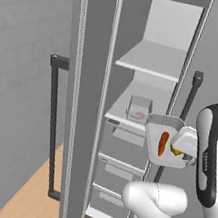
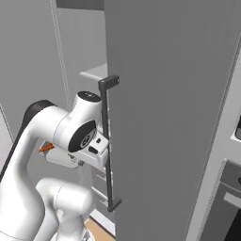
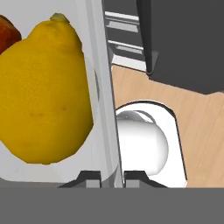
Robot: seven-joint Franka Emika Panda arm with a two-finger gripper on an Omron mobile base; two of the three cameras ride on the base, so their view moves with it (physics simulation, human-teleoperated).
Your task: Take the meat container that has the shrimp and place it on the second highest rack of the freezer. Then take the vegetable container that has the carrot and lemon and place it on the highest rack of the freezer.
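At the open freezer, the gripper is clamped on the wall of the vegetable container, its two fingertips pinching the clear rim from either side while the tub hangs tilted in mid-air, just in front of the shelves and below the level of the highest rack. The carrot and the lemon lie inside the tub, the lemon pressed close to the gripped wall. The meat container with its shrimp sits on the second highest rack, above the grey drawers.
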